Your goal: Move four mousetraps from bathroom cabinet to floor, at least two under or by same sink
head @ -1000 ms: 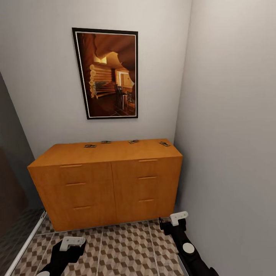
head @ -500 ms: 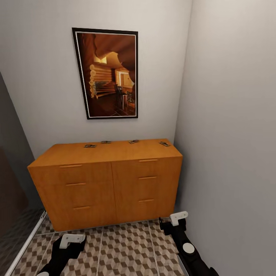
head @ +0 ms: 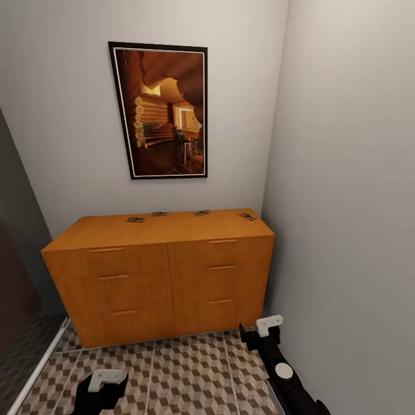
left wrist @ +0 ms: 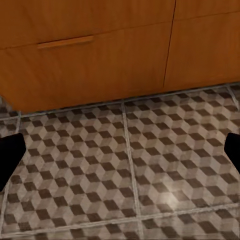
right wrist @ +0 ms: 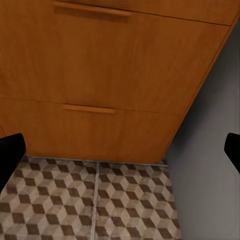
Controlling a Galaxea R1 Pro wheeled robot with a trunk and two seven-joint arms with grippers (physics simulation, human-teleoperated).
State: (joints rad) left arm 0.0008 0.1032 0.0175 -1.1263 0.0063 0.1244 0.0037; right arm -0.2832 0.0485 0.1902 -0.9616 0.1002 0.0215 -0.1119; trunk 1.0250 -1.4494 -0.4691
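Meanwhile, the left gripper [head: 101, 378] was seen lower and nearer the bottom edge of the head view than half a second before, while the right gripper [head: 267, 327] and everything else in that view were found where they had been. In the left wrist view the left gripper's dark fingertips [left wrist: 9, 155] were set wide apart at the two edges, with nothing held between them, above the bathroom floor [left wrist: 150, 165] of brown, beige and white cubes just in front of the cabinet [left wrist: 100, 60]. Along the back of the cabinet's flat top, four mousetraps were laid in a loose row, well apart from one another: the first mousetrap [head: 135, 219] toward the left, the second mousetrap [head: 159, 214] just right of it, the third mousetrap [head: 201, 213] past the middle, and the fourth mousetrap [head: 247, 217] near the right end. All drawer fronts [head: 127, 276] were seen shut, so nothing inside them could be made out. Above the cabinet, a dark-framed picture [head: 159, 111] of a log interior was hung on the pale wall; no writing could be read anywhere. At the right, the right gripper was held low beside the cabinet's right corner and the grey side wall [head: 346, 202]; in the right wrist view its fingertips [right wrist: 10, 150] were likewise spread wide and empty, facing the lower drawers [right wrist: 100, 90].
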